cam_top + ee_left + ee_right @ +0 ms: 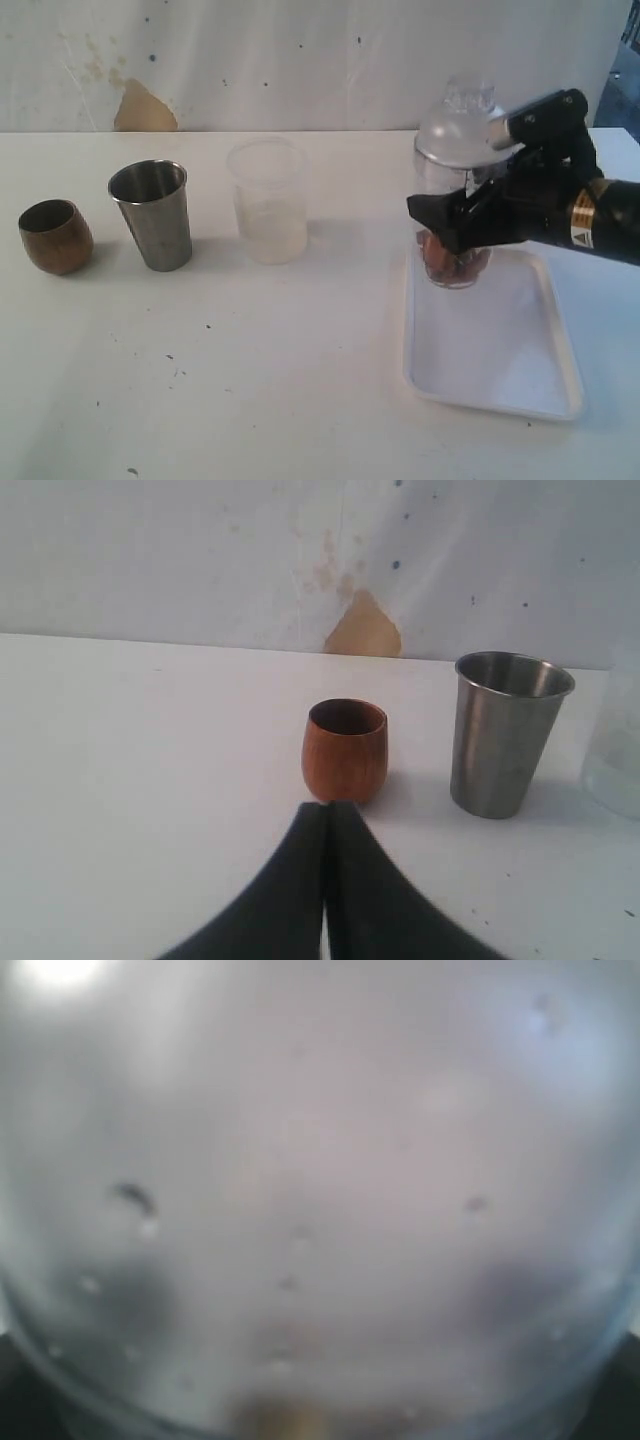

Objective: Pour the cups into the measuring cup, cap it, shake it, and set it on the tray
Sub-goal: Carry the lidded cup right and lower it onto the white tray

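While the right gripper (pixel 456 176) grips the upright measuring cup (pixel 455 268), the tray (pixel 500 370) lies straight beneath it. The left gripper (pixel 325 825) is closed, empty.

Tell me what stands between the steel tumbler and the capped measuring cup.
A frosted translucent cup stands between the steel tumbler and the measuring cup, seen in the exterior view.

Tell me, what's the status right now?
Left gripper shut, wooden cup ahead of it. Right gripper around capped measuring cup, grip unclear. It's over tray. Nothing else on it.
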Robot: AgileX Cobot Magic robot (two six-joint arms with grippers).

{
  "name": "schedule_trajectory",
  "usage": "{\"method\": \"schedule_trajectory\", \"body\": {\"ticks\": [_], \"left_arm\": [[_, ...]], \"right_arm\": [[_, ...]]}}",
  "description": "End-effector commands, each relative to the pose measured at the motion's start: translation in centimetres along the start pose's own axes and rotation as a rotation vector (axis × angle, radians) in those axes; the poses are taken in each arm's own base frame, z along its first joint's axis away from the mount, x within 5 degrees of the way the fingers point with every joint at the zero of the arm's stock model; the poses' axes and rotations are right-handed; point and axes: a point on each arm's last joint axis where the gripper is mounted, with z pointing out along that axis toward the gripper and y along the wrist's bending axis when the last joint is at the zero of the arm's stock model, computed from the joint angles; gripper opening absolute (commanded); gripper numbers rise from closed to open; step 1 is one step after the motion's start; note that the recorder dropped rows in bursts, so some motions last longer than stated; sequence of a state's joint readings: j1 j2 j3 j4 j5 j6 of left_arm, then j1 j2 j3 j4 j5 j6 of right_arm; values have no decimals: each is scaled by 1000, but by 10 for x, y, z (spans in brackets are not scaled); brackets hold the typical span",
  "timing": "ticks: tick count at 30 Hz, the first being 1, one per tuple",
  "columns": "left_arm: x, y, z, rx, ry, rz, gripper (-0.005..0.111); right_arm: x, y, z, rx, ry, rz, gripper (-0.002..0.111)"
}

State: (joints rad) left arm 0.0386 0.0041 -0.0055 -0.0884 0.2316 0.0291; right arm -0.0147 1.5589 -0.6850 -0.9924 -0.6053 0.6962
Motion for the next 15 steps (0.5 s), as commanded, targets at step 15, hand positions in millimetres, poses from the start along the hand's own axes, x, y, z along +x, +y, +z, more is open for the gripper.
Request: {"method": "schedule_trajectory", "body": {"ticks": [15], "left_arm": [[1,0,0,1,-4,-7,0]], "right_arm": [[31,1,-7,78,13,8,0]]}}
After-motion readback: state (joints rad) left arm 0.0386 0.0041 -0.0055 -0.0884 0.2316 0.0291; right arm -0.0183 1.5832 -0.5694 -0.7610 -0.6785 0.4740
